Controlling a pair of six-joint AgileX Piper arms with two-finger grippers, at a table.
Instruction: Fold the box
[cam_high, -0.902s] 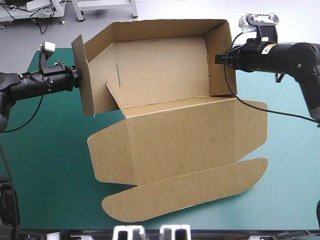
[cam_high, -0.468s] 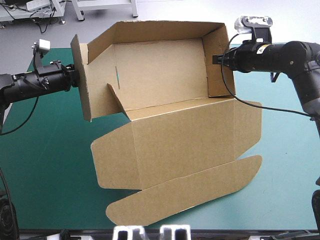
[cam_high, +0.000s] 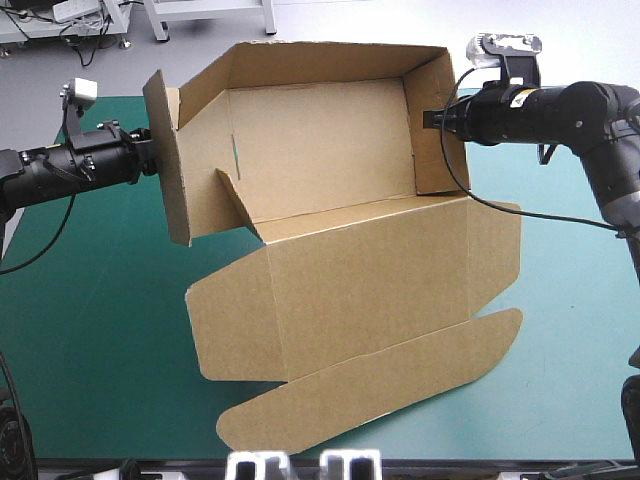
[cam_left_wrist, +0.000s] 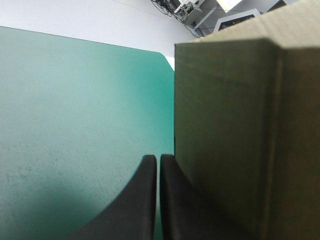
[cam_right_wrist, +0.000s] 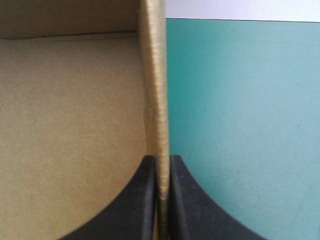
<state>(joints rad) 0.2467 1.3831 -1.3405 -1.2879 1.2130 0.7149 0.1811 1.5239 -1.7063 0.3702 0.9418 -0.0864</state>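
left gripper (cam_left_wrist: 155, 159) level at box (cam_high: 340, 250) flap, right gripper (cam_right_wrist: 161, 159) pinching wall

Brown box (cam_high: 360, 280), walls raised, lid flat

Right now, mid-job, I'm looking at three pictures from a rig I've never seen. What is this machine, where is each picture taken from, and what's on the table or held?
It is a robot with two arms, each ending in a gripper of two black fingers. The high view looks down on the teal-green table from above and behind. On it lies a brown box, half formed: back and side walls raised, front panels flat. The other two pictures come from wrist cameras looking along each gripper. The right gripper is shut on the right wall, the board's edge between its fingers. The left gripper is shut at the left wall, which stands beside its fingers, not between them.
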